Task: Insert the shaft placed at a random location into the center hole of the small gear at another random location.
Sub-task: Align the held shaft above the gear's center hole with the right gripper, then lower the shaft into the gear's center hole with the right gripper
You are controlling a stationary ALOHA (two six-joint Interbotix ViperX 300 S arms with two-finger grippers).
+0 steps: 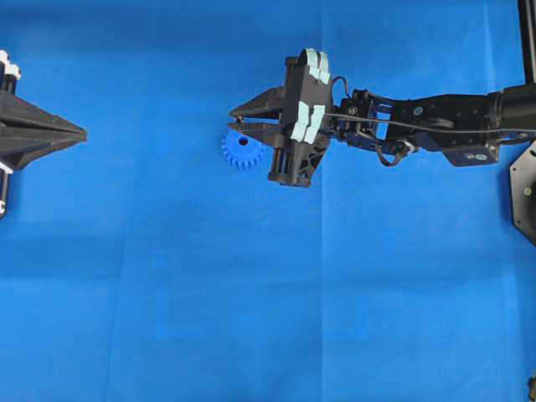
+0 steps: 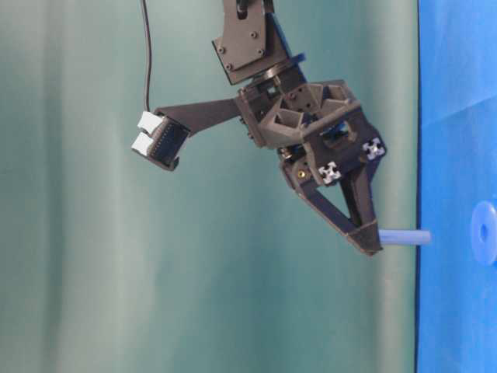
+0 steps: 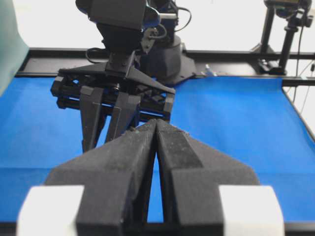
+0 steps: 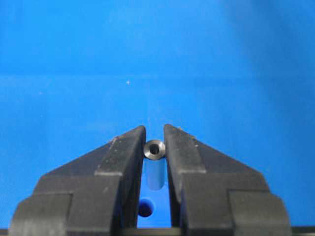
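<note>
Right end effector (image 4: 155,147) clamped on shaft (image 4: 154,150), axis pointing down; center hole (image 4: 144,208) of small gear (image 1: 244,151) sits just below and slightly offset. Left end effector (image 3: 156,129) closed, idle, well apart.

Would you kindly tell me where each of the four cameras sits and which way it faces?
Overhead exterior: above the table, facing down; both arms, small gear.
Table-level exterior: low and sideways, so the blue mat stands at right; right pincer gripping the shaft.
Left wrist: behind the shut left pincer, facing the right arm.
Right wrist: behind the right pincer, looking down past the shaft toward the center hole.
Shared: both exterior views show gear and right pincer.
</note>
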